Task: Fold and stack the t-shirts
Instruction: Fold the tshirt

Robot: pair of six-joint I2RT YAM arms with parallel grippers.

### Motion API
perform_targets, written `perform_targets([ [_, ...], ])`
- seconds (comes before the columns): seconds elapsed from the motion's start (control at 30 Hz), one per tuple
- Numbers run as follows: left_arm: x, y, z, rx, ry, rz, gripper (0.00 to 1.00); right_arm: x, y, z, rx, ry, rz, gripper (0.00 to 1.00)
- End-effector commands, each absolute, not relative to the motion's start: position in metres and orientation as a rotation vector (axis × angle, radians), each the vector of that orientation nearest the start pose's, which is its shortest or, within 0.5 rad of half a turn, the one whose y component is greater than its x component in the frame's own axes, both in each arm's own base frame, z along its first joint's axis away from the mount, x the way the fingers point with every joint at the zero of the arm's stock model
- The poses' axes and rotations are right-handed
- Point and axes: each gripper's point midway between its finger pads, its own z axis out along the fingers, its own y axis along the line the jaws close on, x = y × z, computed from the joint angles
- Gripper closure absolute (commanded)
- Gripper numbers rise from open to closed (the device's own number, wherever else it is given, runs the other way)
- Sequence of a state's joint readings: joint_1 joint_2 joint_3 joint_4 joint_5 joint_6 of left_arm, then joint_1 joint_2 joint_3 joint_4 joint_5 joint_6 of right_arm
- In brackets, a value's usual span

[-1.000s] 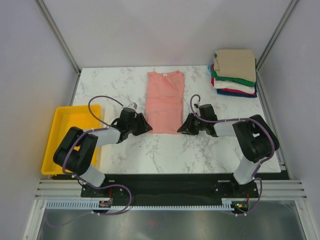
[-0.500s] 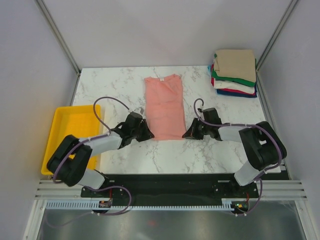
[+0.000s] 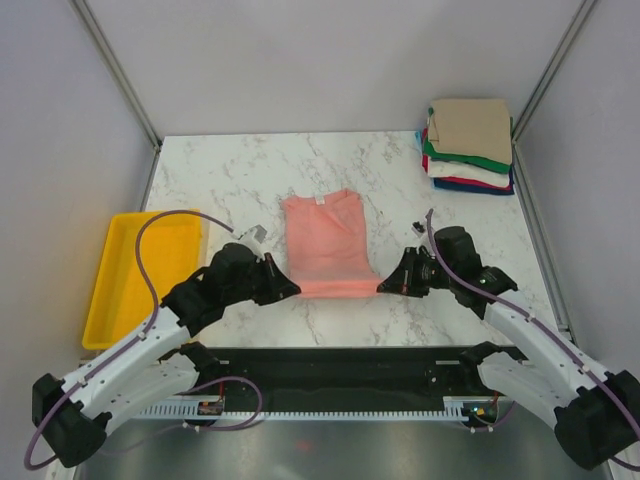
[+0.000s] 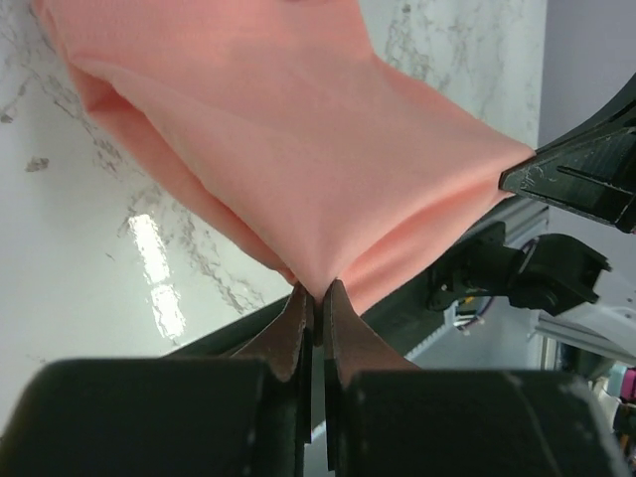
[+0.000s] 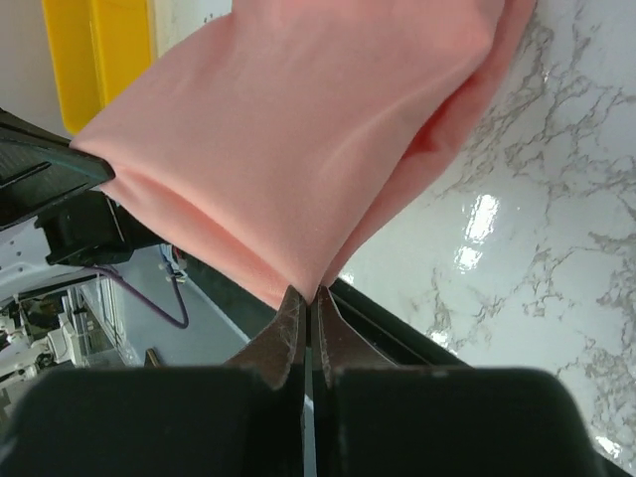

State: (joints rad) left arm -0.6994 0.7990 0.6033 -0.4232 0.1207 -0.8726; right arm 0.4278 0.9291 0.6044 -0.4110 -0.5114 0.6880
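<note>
T-shirt (image 3: 322, 240) hem: left pincer (image 3: 297, 290), right pincer (image 3: 382, 288)

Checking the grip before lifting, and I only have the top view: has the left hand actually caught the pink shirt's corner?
Observer: Yes. The left wrist view shows the left hand shut, with a corner of the shirt pinched between its tips.
Operator: And the right hand?
Observer: Same. The right wrist view shows the right hand shut on the other near corner.
Operator: A single layer in each pinch?
Observer: No. Both wrist views show the cloth running into the pinch in more than one layer.
</note>
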Motion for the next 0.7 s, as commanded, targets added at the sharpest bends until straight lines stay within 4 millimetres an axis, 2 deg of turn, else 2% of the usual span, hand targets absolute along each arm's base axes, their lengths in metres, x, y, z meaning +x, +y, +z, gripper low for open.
perform_targets([
  [0.0, 0.158, -0.199, 0.17, -0.192, 2.434, -0.923, 0.98, 0.174, 0.186, 0.154, 0.09, 2.52, 0.998, 1.0],
  [0.03, 0.159, -0.198, 0.177, -0.188, 2.423, -0.922, 0.98, 0.174, 0.185, 0.158, 0.091, 2.524, 0.989, 1.0],
  [0.07, 0.16, -0.198, 0.181, -0.179, 2.418, -0.915, 0.98, 0.18, 0.186, 0.173, 0.084, 2.486, 0.99, 1.0],
  [0.1, 0.163, -0.199, 0.192, -0.17, 2.399, -0.919, 0.98, 0.183, 0.187, 0.177, 0.08, 2.484, 0.989, 1.0],
  [0.13, 0.164, -0.198, 0.194, -0.165, 2.403, -0.904, 0.98, 0.185, 0.186, 0.181, 0.079, 2.482, 0.974, 1.0],
  [0.17, 0.169, -0.2, 0.201, -0.149, 2.399, -0.891, 0.98, 0.195, 0.184, 0.191, 0.069, 2.456, 0.933, 1.0],
  [0.37, 0.189, -0.206, 0.21, -0.156, 2.419, -0.832, 0.98, 0.226, 0.18, 0.202, 0.023, 2.454, 0.784, 1.0],
  [0.4, 0.191, -0.208, 0.207, -0.164, 2.44, -0.824, 0.98, 0.231, 0.181, 0.197, 0.019, 2.477, 0.769, 1.0],
  [0.53, 0.196, -0.213, 0.214, -0.187, 2.463, -0.866, 0.98, 0.235, 0.19, 0.197, 0.001, 2.505, 0.808, 1.0],
  [0.67, 0.196, -0.21, 0.21, -0.209, 2.508, -0.872, 0.98, 0.24, 0.193, 0.202, -0.019, 2.506, 0.813, 1.0],
])
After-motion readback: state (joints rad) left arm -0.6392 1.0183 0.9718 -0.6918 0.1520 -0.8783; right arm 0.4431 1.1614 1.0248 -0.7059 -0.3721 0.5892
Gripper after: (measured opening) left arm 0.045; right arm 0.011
